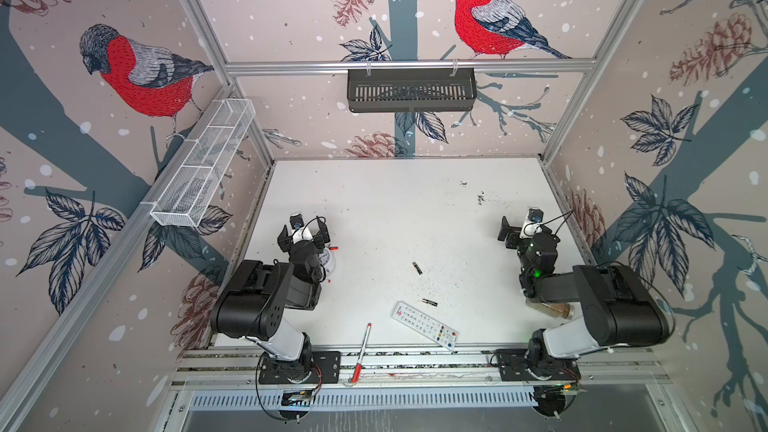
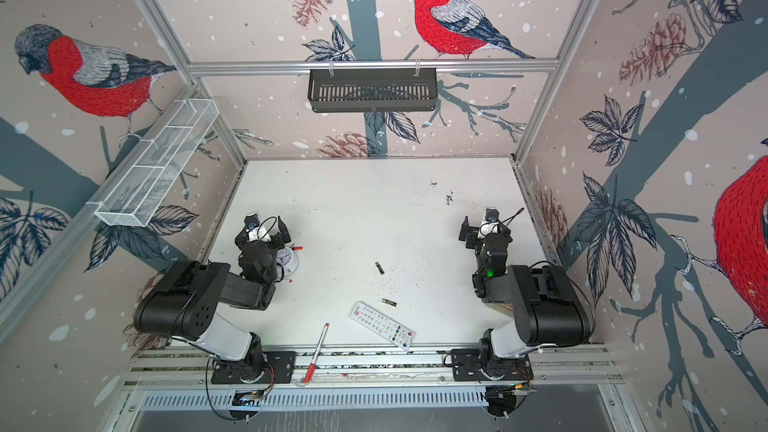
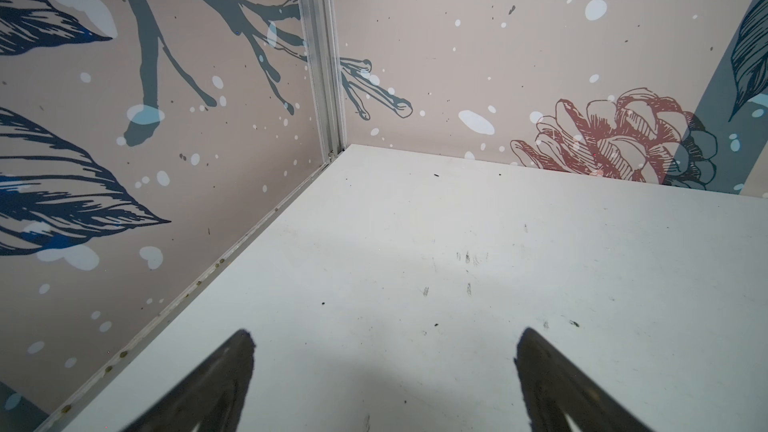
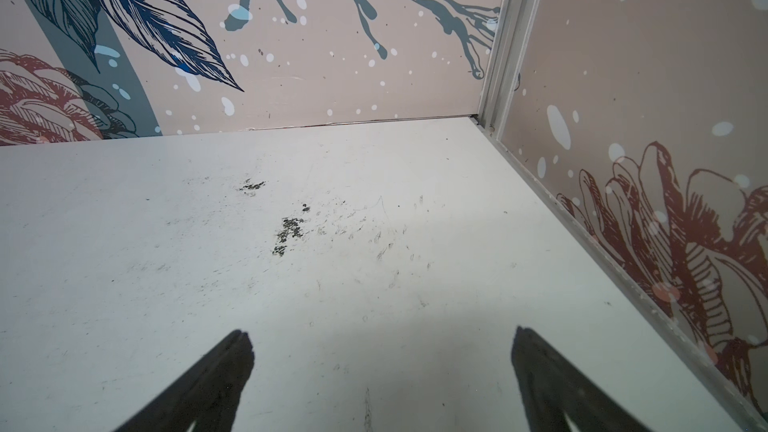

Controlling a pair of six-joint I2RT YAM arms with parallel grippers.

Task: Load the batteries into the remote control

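A white mesh rack (image 1: 203, 168) hangs on the left wall above the white table (image 1: 395, 209). Below it the left gripper (image 1: 303, 231) hovers over the table's left side, jaws spread wide and holding nothing. In the left wrist view its dark fingertips (image 3: 232, 367) stand apart over bare tabletop.

A round white alarm clock (image 1: 329, 263) sits partly hidden under that arm. At the front edge a red-and-white pen (image 1: 361, 353) lies across onto the metal rail.

To its right the remote control (image 1: 424, 325) lies slanted near the front edge, buttons up, its coloured keys at the end nearer the rail. A battery (image 1: 429, 302) lies loose on the table just beside the remote's far end, and the second battery (image 1: 417, 268) lies farther back, toward the middle.

Over the right side, the right gripper (image 1: 521, 226) is likewise wide apart and empty, its fingertips (image 4: 540, 367) over scuffed tabletop. A clear container (image 1: 552, 310) with brown contents lies partly hidden beneath that arm.
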